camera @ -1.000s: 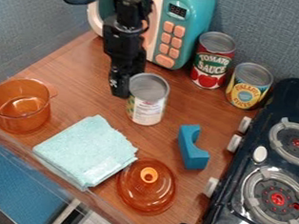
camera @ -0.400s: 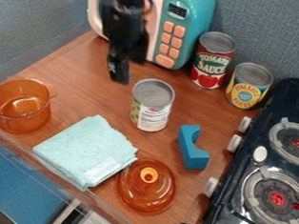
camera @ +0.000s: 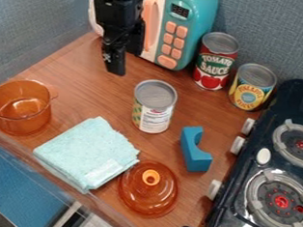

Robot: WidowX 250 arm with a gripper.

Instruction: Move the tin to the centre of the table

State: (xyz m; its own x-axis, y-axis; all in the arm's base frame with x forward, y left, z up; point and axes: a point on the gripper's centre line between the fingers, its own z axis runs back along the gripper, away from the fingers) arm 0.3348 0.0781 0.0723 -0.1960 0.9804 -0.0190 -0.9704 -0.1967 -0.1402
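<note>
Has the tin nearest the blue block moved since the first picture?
Yes, the tin has moved slightly towards the blue block, away from the microwave.

Beneath me, the wooden tabletop (camera: pixel 84 92) bears the white-labelled tin (camera: pixel 155 113), red tin (camera: pixel 215 63), yellow tin (camera: pixel 251 90), toy microwave (camera: pixel 193 23), toy stove (camera: pixel 238 200), amber pot (camera: pixel 20 117), amber lid (camera: pixel 149 195), folded cloth (camera: pixel 87 151) and blue block (camera: pixel 196 159).

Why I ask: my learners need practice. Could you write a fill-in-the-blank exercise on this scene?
The tin in front of the microwave stands ____, not on its side.
Including it, the table holds ____ tins.
The blue block sits between that tin and the black ____.
The cloth is folded, and the orange lid lies ____ the pot.

Missing words: upright; three; stove; apart from.
</note>
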